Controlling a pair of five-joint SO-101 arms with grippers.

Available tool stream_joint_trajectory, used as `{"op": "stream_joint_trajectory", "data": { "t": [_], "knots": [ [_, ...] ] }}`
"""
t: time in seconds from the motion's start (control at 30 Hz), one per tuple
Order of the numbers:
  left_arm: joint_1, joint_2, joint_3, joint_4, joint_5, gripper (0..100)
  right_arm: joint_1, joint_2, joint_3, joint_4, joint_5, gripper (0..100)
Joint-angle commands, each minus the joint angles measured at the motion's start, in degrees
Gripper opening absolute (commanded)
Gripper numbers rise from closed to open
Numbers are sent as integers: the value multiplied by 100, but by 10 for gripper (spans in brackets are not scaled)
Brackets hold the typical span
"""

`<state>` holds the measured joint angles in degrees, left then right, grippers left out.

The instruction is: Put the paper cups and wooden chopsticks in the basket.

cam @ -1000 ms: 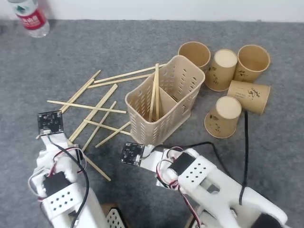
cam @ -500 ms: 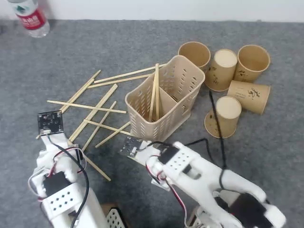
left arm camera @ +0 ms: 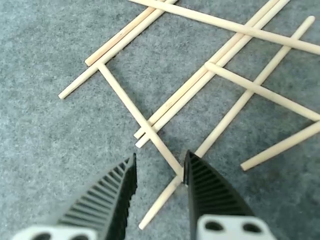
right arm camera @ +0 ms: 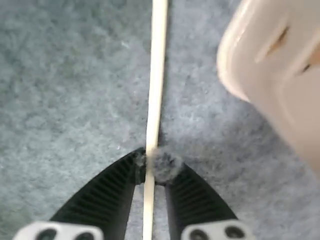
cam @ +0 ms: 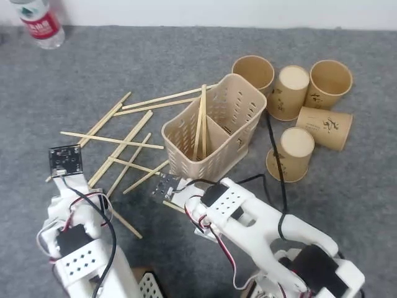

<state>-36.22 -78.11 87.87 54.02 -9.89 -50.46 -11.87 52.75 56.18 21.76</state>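
Observation:
The beige slotted basket (cam: 208, 127) stands mid-table with two chopsticks (cam: 200, 124) upright in it. Several wooden chopsticks (cam: 121, 146) lie crossed on the grey carpet to its left. Paper cups (cam: 290, 152) cluster to its right, some mouth down, one on its side (cam: 324, 126). My left gripper (left arm camera: 159, 169) is open low over the crossed chopsticks (left arm camera: 210, 80), with one thin stick (left arm camera: 150, 132) running between its fingertips. My right gripper (right arm camera: 151, 162) is down on the carpet, shut on a single chopstick (right arm camera: 157, 75), beside the basket's corner (right arm camera: 280, 75).
A plastic bottle with a red label (cam: 38, 22) lies at the far left corner. A black cable (cam: 276, 161) from the right arm runs across the carpet past the nearest cup. Open carpet lies in front of the cups at the right.
The right arm has swung left and forward toward the basket's near corner, dragging its cable along. The basket has shifted slightly left. The left arm has stayed put.

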Motion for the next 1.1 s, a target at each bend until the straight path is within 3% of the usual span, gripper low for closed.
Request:
{"op": "stream_joint_trajectory", "data": {
  "t": [0.0,0.13,0.33,0.7,0.87,1.07],
  "knots": [
    [-35,-70,-57,-105,70,148,-75,40,-26,-31,141,6],
    [-35,-70,-57,-114,70,148,-48,31,-334,215,167,6],
    [-35,-70,-57,-114,79,148,-66,-242,-1512,1622,475,6],
    [-35,-70,-48,-114,79,148,-40,-2941,-3578,3600,826,6],
    [-35,-70,-48,-114,79,148,259,-3653,-4088,3187,809,6],
    [-35,-70,-40,-114,79,148,1464,-3714,-4536,1288,782,6]
  ]
}}
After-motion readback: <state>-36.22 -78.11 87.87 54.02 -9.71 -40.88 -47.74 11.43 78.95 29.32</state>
